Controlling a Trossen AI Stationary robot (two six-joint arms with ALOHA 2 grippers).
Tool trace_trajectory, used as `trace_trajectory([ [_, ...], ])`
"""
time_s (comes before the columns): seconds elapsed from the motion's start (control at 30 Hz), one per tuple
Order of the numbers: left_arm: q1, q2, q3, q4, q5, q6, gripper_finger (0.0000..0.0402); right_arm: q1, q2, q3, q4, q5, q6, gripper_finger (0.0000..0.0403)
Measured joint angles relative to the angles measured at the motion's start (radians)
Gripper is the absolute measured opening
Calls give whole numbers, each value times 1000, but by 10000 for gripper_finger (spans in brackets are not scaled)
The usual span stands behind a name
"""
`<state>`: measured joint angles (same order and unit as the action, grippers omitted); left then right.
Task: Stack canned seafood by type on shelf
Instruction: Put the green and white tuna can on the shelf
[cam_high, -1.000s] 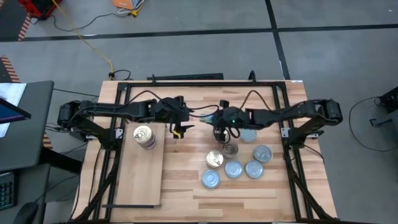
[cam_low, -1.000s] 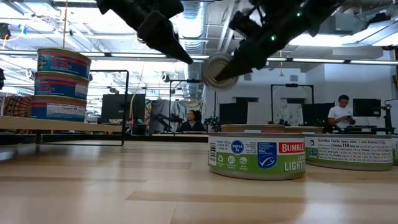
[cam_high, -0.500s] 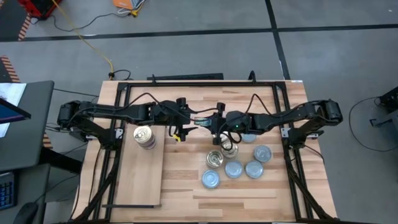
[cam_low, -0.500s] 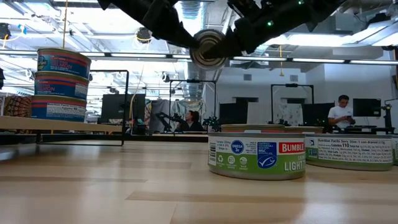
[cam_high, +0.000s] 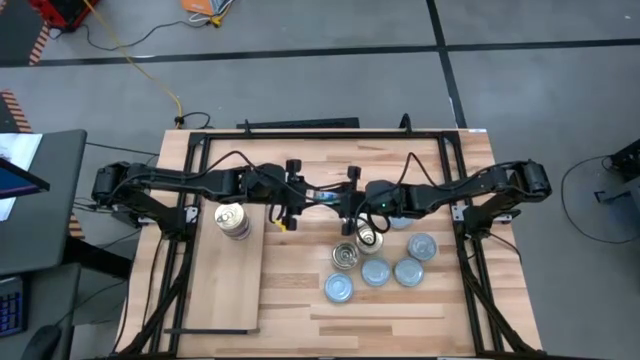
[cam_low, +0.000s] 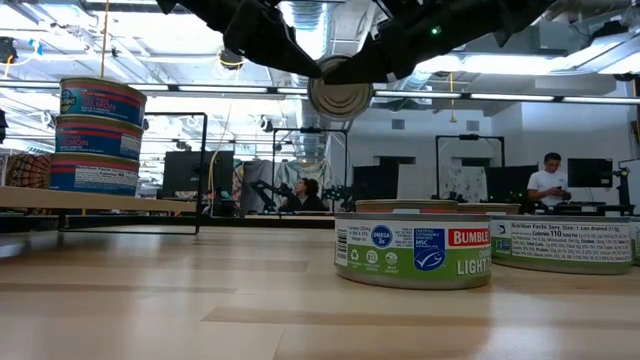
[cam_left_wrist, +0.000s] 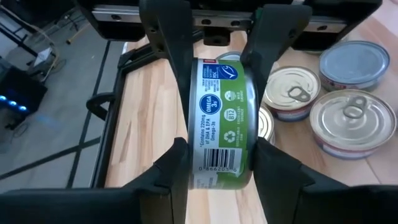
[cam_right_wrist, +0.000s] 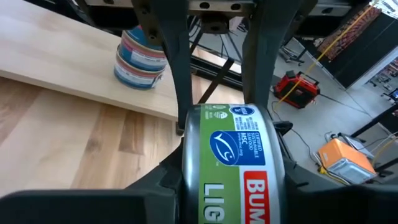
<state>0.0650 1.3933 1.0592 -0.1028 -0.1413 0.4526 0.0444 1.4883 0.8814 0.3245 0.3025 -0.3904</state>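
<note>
A green-labelled tin (cam_high: 327, 196) of canned seafood hangs on edge above the table's middle, its round face (cam_low: 340, 92) toward the low camera. My left gripper (cam_high: 312, 196) is shut on it from the left and my right gripper (cam_high: 342, 200) from the right. The shelf (cam_high: 225, 295), a pale board, lies at the left and bears a stack of three blue-and-red tins (cam_low: 98, 135). Several more tins (cam_high: 375, 271) rest flat on the table at the right. My left gripper pinches the tin by its two flat ends, fingers (cam_left_wrist: 177, 171) on either side of the barcode part of the label (cam_left_wrist: 214, 168). It comes from the table's left, slanting slightly down. The tin stands on edge, clear of the table. My right gripper pinches the same tin by its two flat ends at the opposite side of the wall (cam_right_wrist: 233, 168), fingers (cam_right_wrist: 166, 180) flanking the label. It comes from the table's right, nearly level. The tin is lifted clear between both grippers.
A black wire frame (cam_high: 300, 135) borders the table's far edge and sides. A green-labelled tin (cam_low: 412, 250) stands close to the low camera. Bare wood lies between the shelf and the tins, and along the near edge (cam_high: 300, 330).
My right gripper has carried the green-labelled tin up and toward the table's left, turning it on edge, until it met my left gripper. My left gripper has shut on the tin, so both hold it now.
</note>
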Motion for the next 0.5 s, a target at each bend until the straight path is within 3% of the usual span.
trace_trajectory([
  [0.37, 0, -1, 0, 3, 7, 7, 133, 19, 0, -1, 17, -4, -3, 158],
  [0.5, 0, -1, 10, -8, 5, 5, 133, 19, 0, -1, 31, -10, 22, 182],
])
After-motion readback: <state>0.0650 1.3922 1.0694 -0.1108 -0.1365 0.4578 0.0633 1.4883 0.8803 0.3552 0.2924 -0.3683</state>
